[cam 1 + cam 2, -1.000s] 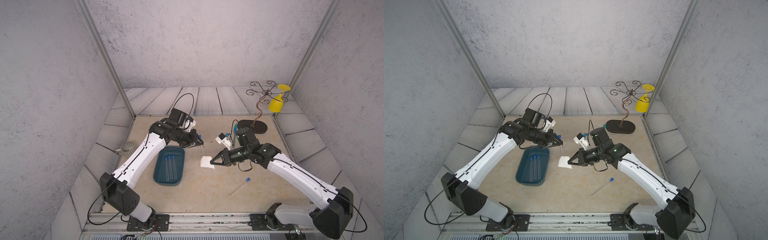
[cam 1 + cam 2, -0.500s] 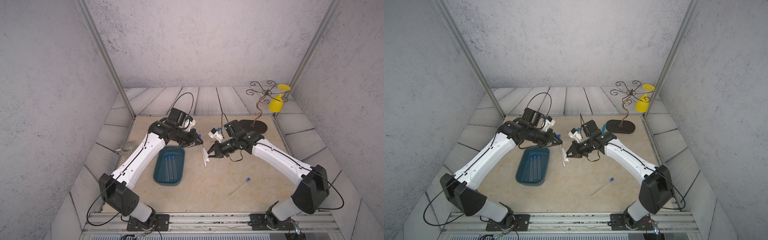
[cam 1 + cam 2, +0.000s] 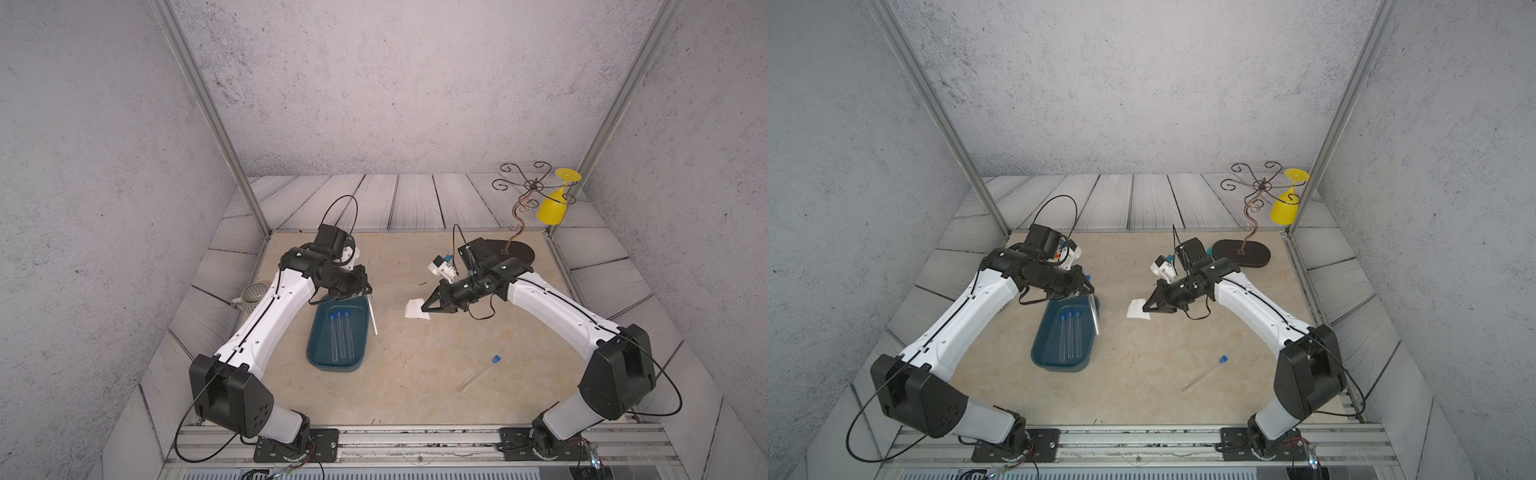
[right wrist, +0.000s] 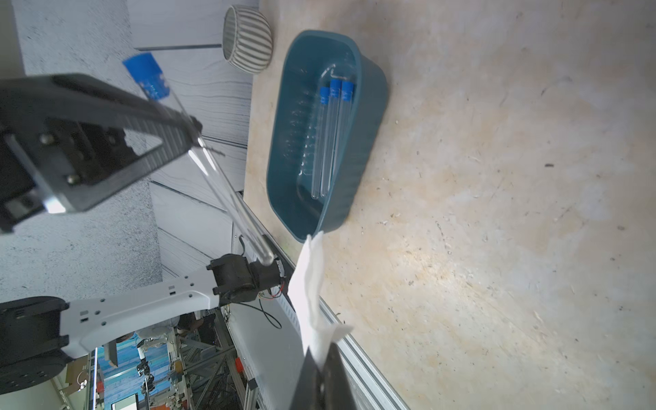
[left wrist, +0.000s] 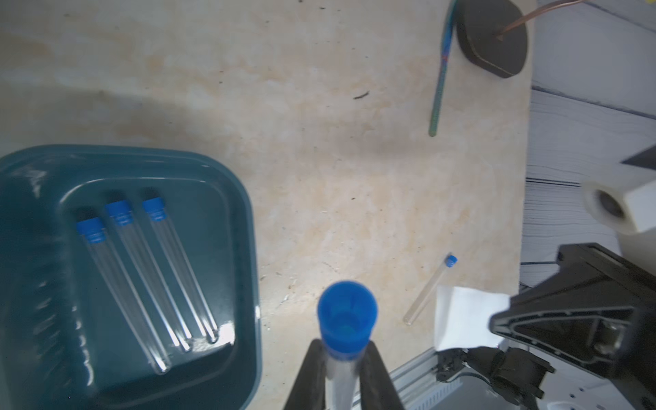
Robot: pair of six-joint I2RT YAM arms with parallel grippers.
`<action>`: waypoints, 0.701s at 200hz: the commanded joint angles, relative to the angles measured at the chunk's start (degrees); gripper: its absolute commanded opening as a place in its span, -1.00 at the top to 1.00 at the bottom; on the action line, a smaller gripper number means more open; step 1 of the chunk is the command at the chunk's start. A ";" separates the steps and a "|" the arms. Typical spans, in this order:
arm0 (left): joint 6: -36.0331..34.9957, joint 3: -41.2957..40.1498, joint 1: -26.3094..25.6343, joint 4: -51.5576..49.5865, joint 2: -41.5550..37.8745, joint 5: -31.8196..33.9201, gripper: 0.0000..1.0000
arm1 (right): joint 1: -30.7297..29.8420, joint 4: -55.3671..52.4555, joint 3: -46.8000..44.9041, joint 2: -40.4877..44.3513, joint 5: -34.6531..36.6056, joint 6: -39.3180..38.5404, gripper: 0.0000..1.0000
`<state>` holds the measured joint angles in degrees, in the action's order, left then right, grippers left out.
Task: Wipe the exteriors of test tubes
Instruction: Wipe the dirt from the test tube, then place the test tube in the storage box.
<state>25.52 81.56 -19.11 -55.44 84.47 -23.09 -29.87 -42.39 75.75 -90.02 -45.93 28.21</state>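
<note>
Left jaws clamp tube [image 5: 343, 340]; tray [image 5: 248, 262] holds three tubes [image 5: 152, 280], seemingly empty.

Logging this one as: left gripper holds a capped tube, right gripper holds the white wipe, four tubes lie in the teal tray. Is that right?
One detail is wrong: the tray holds three tubes, not four, as the left wrist view shows. The rest stands: the left gripper holds a capped tube, and the right gripper holds the white wipe.
</note>
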 commanded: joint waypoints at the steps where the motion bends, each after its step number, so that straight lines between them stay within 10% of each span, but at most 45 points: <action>1: -6.18 -3.04 2.25 -1.61 1.18 4.99 0.67 | 0.86 -3.28 -2.34 2.69 0.79 -2.43 0.92; 140: -9.53 -10.03 3.21 8.34 20.86 9.54 0.53 | 1.30 -3.97 -9.25 8.33 2.05 -1.29 0.92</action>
<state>15.75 70.98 -16.25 -48.23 103.79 -14.72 -28.69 -45.30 67.09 -83.33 -45.17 26.98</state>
